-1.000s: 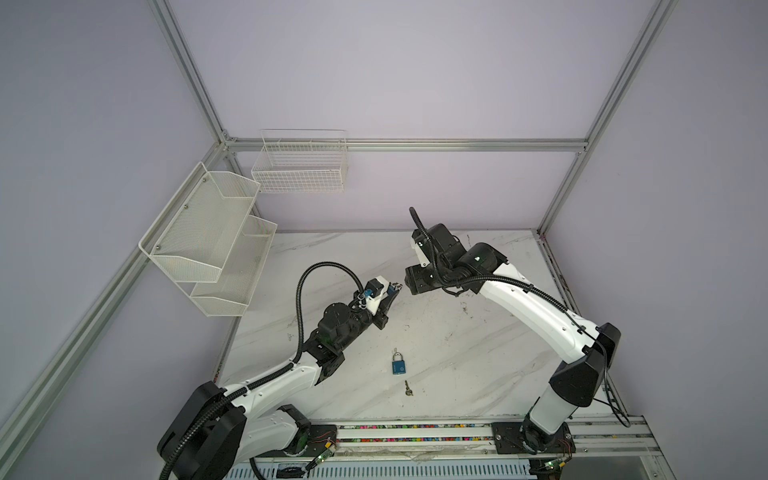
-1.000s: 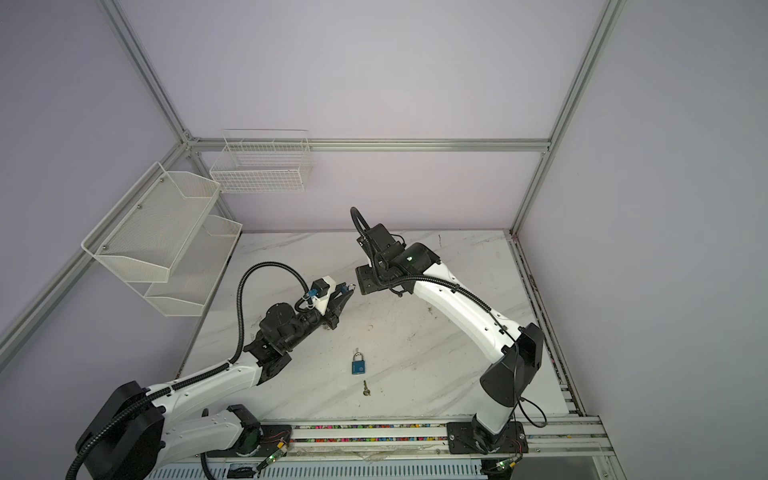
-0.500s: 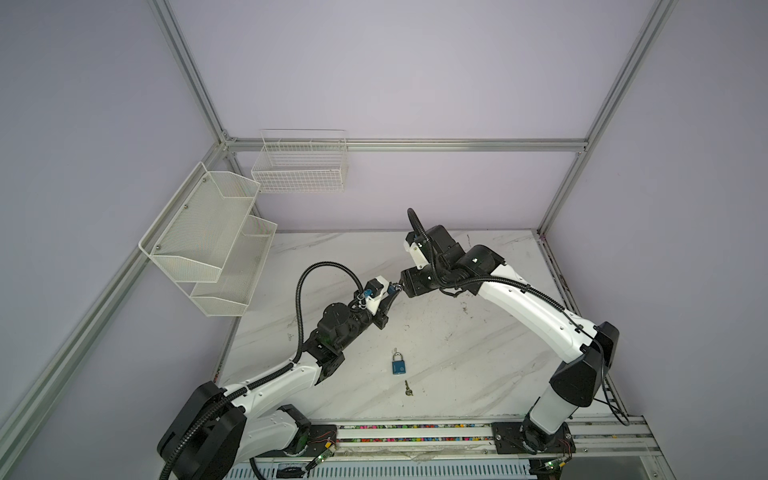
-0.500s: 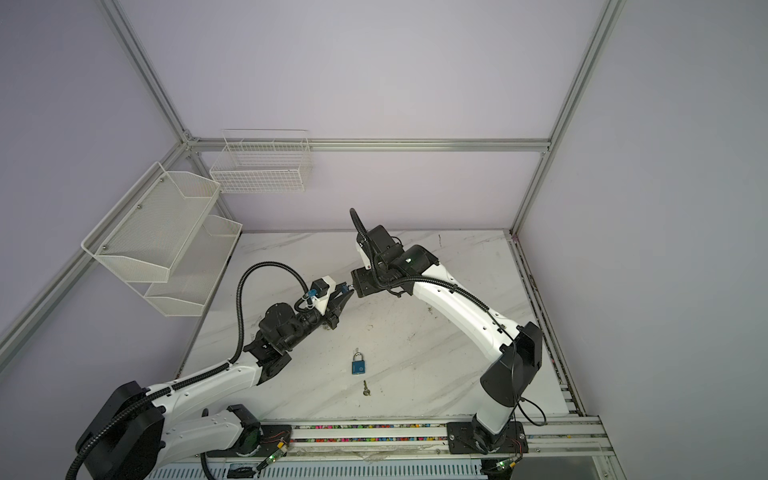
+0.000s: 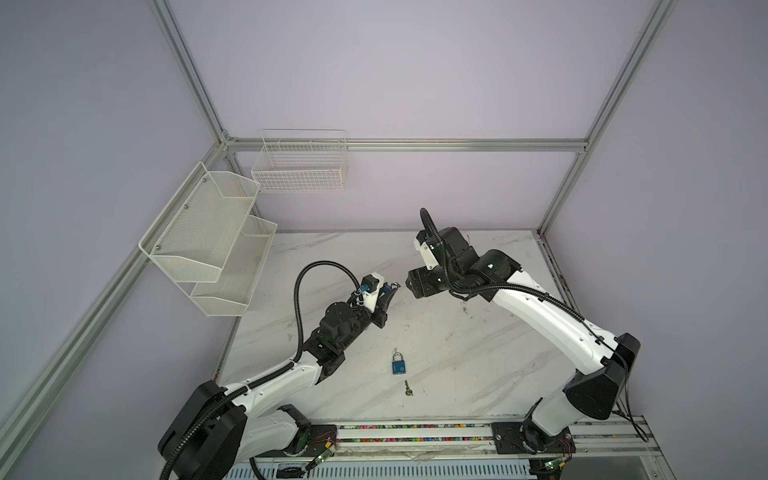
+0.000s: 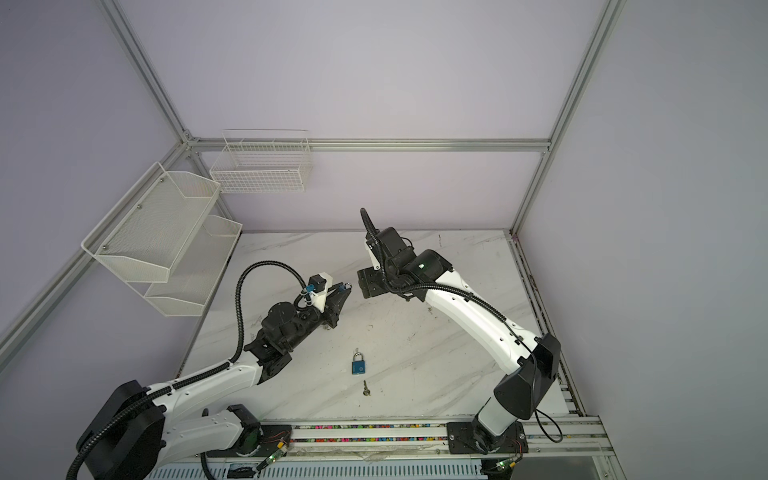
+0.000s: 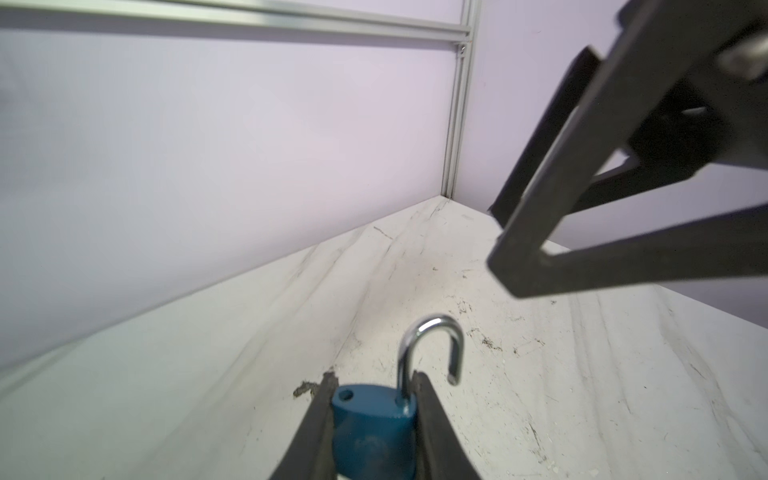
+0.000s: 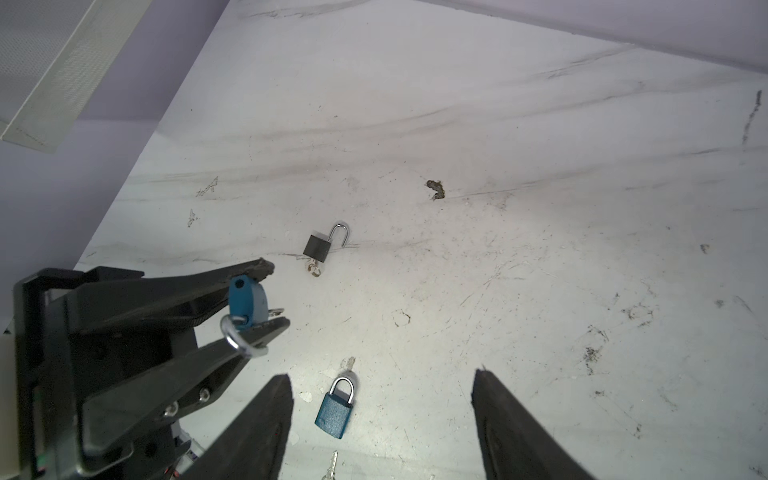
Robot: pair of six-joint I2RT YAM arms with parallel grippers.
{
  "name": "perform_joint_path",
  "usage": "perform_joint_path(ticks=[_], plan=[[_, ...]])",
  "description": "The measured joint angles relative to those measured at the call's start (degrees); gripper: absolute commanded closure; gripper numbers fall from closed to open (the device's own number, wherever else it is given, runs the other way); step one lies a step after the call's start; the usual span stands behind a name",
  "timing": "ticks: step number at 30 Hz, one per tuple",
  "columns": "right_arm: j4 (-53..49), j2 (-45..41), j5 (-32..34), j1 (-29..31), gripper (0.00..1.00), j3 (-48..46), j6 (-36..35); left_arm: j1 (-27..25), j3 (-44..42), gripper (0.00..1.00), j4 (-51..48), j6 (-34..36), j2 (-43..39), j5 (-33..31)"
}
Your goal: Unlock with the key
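1. Left gripper (image 7: 374, 384) clamps an open-shackled blue padlock (image 7: 370, 419), raised above the counter (image 5: 478, 353) centre.
2. Right gripper (image 8: 382, 372) gapes wide, empty, nearby.
3. Key (image 5: 408, 387) lies beside closed padlock (image 5: 397, 365), near front edge.

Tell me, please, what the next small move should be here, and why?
Probably lower the left gripper toward the table and set the blue padlock it grips down there. Its shackle already stands sprung open, its free end out of the body, and the right gripper is open and apart from it, so the unlocking looks done.
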Motion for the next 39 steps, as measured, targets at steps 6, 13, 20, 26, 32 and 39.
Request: perform_joint_path(ticks=[6,13,20,26,32,39], plan=[[5.29,-3.93,0.22,-5.53,0.27,-9.94,3.65,-1.57,8.59,1.0,-18.4,-12.5,5.03,-6.71],[11.45,-5.4,-2.82,-6.86,0.27,-19.5,6.6,-1.9,24.61,1.0,-37.2,-25.73,20.76,-8.48],[15.41,-6.45,-4.76,-6.84,0.27,-24.28,7.82,-1.9,34.4,1.0,-51.43,-32.81,34.77,-8.33],[16.55,-6.47,-5.2,-6.84,0.27,-26.12,8.07,-1.9,38.05,1.0,-57.81,-34.99,39.56,-9.18],[17.03,-6.47,-5.79,-6.84,0.27,-27.21,8.09,-1.9,40.24,1.0,-60.26,-35.91,42.12,-9.46],[17.66,-6.49,-5.81,-6.84,0.27,-28.2,8.09,-1.9,41.4,0.91,-61.55,-36.04,43.08,-10.03]])
